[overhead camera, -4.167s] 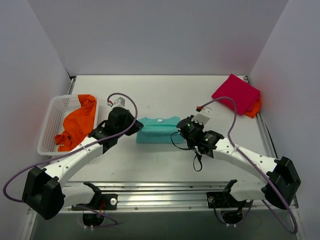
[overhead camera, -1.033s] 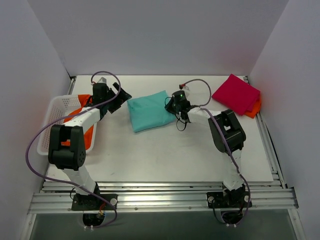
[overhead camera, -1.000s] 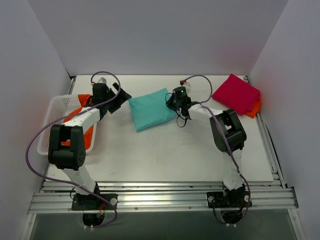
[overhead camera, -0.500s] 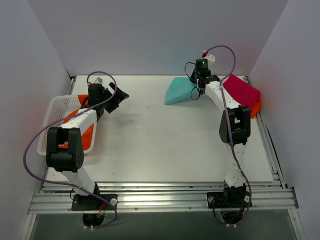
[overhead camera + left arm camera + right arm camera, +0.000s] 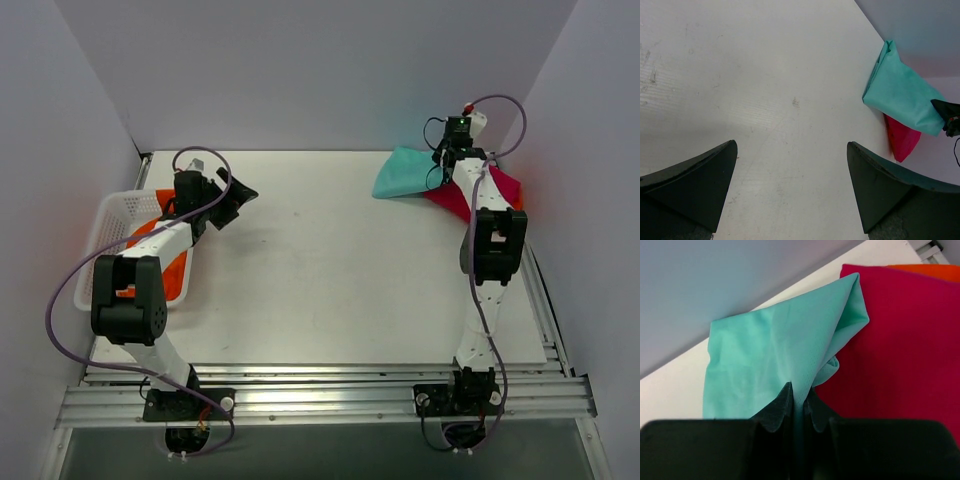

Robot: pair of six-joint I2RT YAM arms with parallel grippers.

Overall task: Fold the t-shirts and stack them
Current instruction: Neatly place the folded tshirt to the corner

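Note:
My right gripper [image 5: 446, 166] reaches to the far right back of the table and is shut on a pinched edge of the folded teal t-shirt [image 5: 404, 174]. The wrist view shows the cloth [image 5: 770, 360] squeezed between the closed fingers of the right gripper [image 5: 799, 400]. The teal shirt's right part overlaps the folded magenta t-shirt [image 5: 482, 192] [image 5: 900, 355], which lies on an orange t-shirt [image 5: 932, 271]. At the far left, beside the basket, my left gripper [image 5: 242, 191] [image 5: 792, 185] is open and holds nothing. It looks across bare table at the teal shirt [image 5: 902, 92] and the magenta shirt [image 5: 902, 141].
A white mesh basket [image 5: 100, 228] stands at the left edge with an orange t-shirt [image 5: 176, 272] in it. Grey walls close in the back and both sides. A metal rail runs along the near edge.
My right gripper has carried the teal shirt from the middle of the table to the back right, onto the magenta shirt. The left arm has moved away to the left and its gripper has opened.

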